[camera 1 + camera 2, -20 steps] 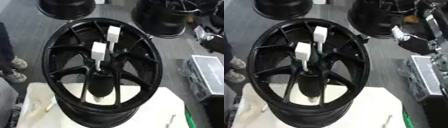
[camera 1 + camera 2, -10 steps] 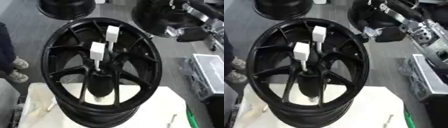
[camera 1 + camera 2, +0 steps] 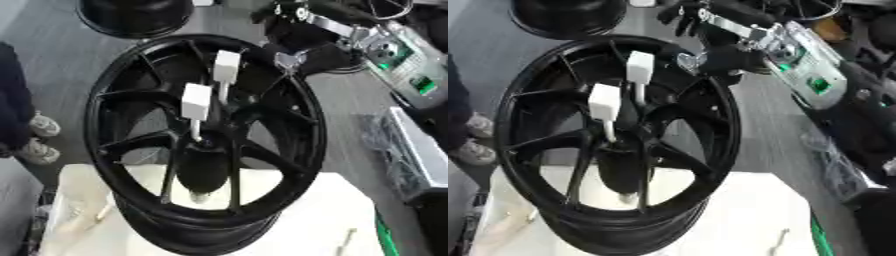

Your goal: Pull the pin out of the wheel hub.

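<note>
- Left eye view shows us a big black wheel lying face-up on a pale table, with its open face turned toward our head and a little tilted.
- In the middle of the wheel we see the dark hub, and the spokes go out from it to the rim.
- Two pins with white block-shaped heads stand out of the hub area. The lower pin has its thin shaft going down into the hub. The upper pin sits just above it and a little to the right, and its shaft goes down behind the first one.
- Both pins are in the wheel, and nothing touches them.
- Our right arm comes in from the upper right corner, with a silver and green part on it. Our right hand is dark and shows near the top edge, above the wheel rim and apart from the pins. We cannot tell if its fingers are straight or curled.
- Our left hand does not show in any view.
- Another dark wheel lies on the grey floor behind, at the top left.
- A small thin light stick lies on the table near the lower right.
</note>
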Tool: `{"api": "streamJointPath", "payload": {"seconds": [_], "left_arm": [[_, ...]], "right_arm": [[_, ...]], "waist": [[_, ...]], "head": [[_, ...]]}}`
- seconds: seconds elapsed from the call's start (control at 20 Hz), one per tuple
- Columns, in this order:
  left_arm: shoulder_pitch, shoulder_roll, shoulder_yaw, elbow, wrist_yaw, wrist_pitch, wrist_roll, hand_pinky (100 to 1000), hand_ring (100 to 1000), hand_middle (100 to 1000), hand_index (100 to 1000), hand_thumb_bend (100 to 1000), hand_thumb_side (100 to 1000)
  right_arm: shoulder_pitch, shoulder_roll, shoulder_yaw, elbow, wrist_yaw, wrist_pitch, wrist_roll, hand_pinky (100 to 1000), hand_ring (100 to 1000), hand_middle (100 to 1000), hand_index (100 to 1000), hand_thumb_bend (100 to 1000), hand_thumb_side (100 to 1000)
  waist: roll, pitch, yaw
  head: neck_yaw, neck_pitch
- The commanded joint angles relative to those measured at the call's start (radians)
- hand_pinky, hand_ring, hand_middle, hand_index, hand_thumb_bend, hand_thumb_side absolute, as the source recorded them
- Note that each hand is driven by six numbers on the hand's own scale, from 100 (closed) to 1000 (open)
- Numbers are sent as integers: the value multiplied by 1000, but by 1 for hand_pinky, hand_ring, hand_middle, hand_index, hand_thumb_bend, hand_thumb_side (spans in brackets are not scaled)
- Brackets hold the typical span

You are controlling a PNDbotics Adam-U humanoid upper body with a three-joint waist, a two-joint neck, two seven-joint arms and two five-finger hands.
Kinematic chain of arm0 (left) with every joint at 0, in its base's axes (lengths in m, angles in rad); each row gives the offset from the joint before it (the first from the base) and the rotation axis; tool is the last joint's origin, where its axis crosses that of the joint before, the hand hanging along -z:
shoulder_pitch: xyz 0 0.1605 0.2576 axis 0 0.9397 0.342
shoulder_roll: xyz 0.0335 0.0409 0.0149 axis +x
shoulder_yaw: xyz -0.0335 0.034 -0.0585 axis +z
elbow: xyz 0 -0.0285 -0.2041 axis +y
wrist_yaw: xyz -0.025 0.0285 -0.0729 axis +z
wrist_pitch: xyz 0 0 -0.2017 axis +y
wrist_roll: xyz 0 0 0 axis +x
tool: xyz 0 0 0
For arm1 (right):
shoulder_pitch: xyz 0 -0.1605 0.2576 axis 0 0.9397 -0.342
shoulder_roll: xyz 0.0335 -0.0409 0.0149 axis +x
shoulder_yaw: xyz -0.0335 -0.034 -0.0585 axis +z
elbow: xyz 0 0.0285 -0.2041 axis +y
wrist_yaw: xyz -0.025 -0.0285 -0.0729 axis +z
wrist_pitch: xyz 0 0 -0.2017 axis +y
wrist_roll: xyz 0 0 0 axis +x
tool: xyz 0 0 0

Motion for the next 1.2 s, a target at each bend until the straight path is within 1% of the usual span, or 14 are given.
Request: {"api": "streamJointPath", "payload": {"seconds": [0.05,0.2,0.25,0.3,0.4,0.55,0.75,0.8,0.95,1.15,1.2], "left_arm": [[-11,12,3,-16,-7,-7,-1,553,514,511,641,621,880],[-13,12,4,-16,-11,-8,-2,553,514,511,641,626,873],[-13,11,3,-16,-12,-8,-3,553,514,511,641,627,872],[-14,11,3,-16,-14,-8,-4,553,514,511,641,631,868],[-14,11,4,-16,-17,-9,-6,553,514,512,641,637,859],[-13,11,5,-16,-22,-10,-7,553,514,512,642,642,849],[-13,10,6,-14,-29,-10,-10,553,514,512,642,648,837],[-13,10,5,-14,-30,-10,-11,553,514,512,642,649,833],[-13,10,5,-14,-33,-11,-13,552,514,512,642,652,827],[-12,9,4,-14,-36,-13,-16,552,514,512,642,654,822],[-11,8,4,-14,-36,-13,-17,552,514,512,642,655,820]], "right_arm": [[-82,29,-15,84,28,-8,55,732,782,842,918,100,633],[-135,60,-20,160,66,-38,104,774,842,867,926,100,669],[-143,68,-23,179,81,-52,119,776,844,868,927,100,672],[-148,73,-25,194,96,-66,135,789,858,880,931,100,706],[-153,81,-28,216,129,-90,168,802,870,888,934,100,747],[-152,87,-26,229,180,-125,219,808,862,887,937,100,816],[-151,95,-35,233,246,-167,288,815,829,890,942,100,866],[-151,97,-39,232,256,-173,306,816,819,889,942,100,884],[-157,105,-51,223,269,-182,358,815,812,886,942,100,886],[-167,118,-63,204,263,-175,431,811,809,882,943,100,911],[-169,121,-67,198,261,-171,448,809,807,879,944,100,898]], "waist": [[8,-8,-2],[8,-5,-2],[8,-5,-1],[8,-5,0],[8,-5,2],[7,-6,3],[6,-8,2],[6,-8,1],[8,-9,1],[10,-9,2],[10,-9,2]], "head": [[1,-2],[2,-2],[2,-2],[1,-2],[1,-2],[1,-2],[3,-2],[3,-2],[2,-2],[1,-2],[0,-2]]}}
